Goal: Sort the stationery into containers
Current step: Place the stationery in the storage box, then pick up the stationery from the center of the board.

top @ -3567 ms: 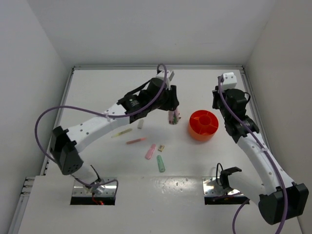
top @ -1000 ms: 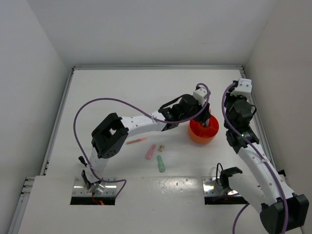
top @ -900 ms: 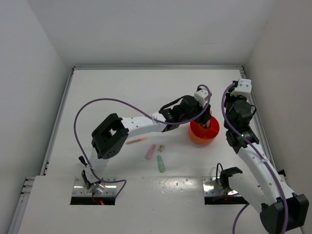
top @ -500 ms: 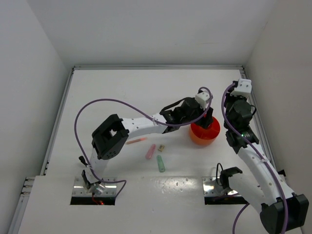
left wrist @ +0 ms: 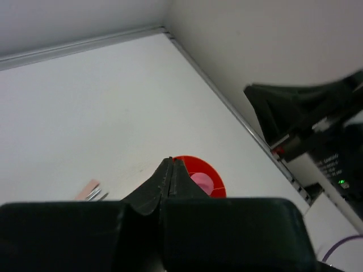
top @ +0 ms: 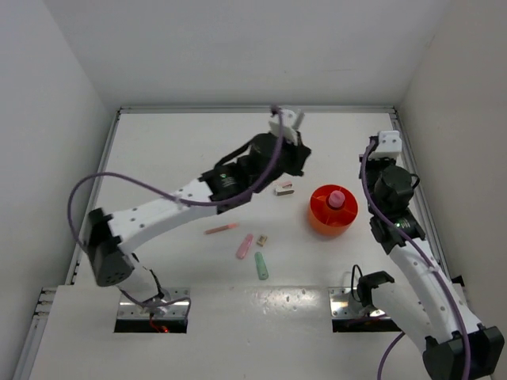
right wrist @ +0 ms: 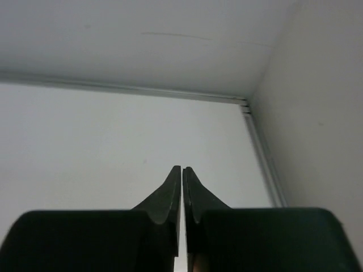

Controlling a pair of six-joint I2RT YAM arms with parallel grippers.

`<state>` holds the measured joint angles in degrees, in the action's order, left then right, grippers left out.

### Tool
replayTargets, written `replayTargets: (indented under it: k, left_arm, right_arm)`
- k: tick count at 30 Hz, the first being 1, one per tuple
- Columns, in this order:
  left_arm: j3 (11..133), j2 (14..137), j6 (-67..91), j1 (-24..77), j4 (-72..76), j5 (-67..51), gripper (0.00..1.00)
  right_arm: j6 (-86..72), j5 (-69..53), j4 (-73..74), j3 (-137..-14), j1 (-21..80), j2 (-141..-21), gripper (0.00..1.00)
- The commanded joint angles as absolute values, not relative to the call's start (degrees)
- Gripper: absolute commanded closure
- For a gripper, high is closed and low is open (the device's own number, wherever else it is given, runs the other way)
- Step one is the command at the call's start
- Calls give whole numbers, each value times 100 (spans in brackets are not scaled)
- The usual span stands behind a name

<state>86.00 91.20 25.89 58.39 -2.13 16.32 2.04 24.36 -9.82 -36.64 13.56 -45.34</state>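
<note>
The round orange-red tub (top: 323, 219) stands right of centre, with the pink-capped tube (top: 337, 198) upright in it. My left gripper (top: 295, 165) is shut and empty, raised behind and left of the tub. In the left wrist view its closed tips (left wrist: 172, 161) sit just in front of the tub (left wrist: 211, 170) and the pink cap (left wrist: 200, 182). A small tan and pink block (top: 283, 188) lies left of the tub. A pink stick (top: 221, 229), pink marker (top: 244, 245), tan block (top: 261, 239) and green marker (top: 261, 266) lie nearer me. My right gripper (top: 380, 162) is shut and empty, right of the tub.
The right wrist view shows only my closed right gripper (right wrist: 182, 169), bare white table and the far right corner rail (right wrist: 261, 147). White walls close in the table on three sides. The left arm (top: 174, 202) spans the table's left half and may hide items under it.
My left gripper has pulled away from over the tub, up and back to the left. The pink-capped tube now stands in the tub. The right arm has barely moved.
</note>
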Motion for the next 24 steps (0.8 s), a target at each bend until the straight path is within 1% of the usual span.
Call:
replayTargets:
  k: [1,2,3,4,5,6,7,8,9,10,11,12,13,15,18,24]
  left_arm:
    - [8481,8631,3347,5468,-2297,3328,100]
    - [8481,8631,3349,5084,-2720,3331,92]
    - [8481,8709,3349,4863,-3360,3157,80]
    - [8377,8771,3296,4652,-3575,2825,64]
    - [8272,8771,3218,4484,-3699,2656,38]
    - [8157,8841,3121,4204,-3752,2498,29]
    - [8061,8929,3068,4079,-3831,2383,24]
    - [7868,8930,2963,3869,-3832,2156,21]
    - [7805,9052,2892,3763,-3832,2023,21]
    - [7752,9253,2778,3675,-3832,1891,26]
    - [7691,9385,2716,3604,-3832,1698,40]
    - [7690,9517,2716,3551,-3832,1618,48]
    - [7690,9632,2655,3490,-3832,1556,53]
    - [7638,10001,2654,3489,-3832,1556,60]
    - [7638,10352,2654,3489,-3832,1687,57]
    - [7690,10670,2654,3489,-3718,1564,54]
  right_arm:
    - [456,628,-284,-4015,1354,-4665,100]
    - [457,250,-64,-4095,1354,-4754,100]
    - [544,-259,321,-4305,1406,-4859,73]
    - [736,-577,569,-4437,1458,-4982,41]
    - [790,-893,797,-4578,1459,-5244,14]
    - [791,-1279,1130,-4805,1459,-5369,2]
    - [930,-1457,1290,-4886,1459,-5466,11]
    - [1036,-1633,1396,-4887,1459,-5536,42]
    - [1037,-1635,1397,-4887,1459,-5537,85]
    - [933,-1635,1345,-4887,1459,-5537,100]
    - [984,-1722,1345,-4887,1459,-5537,100]
    - [984,-1775,1293,-4808,1459,-5537,90]
    - [984,-1775,1292,-4808,1459,-5537,73]
    - [984,-1889,1353,-4808,1459,-5607,49]
    - [932,-1785,1406,-4860,1459,-5678,49]
    - [932,-1442,1230,-4755,1459,-5608,49]
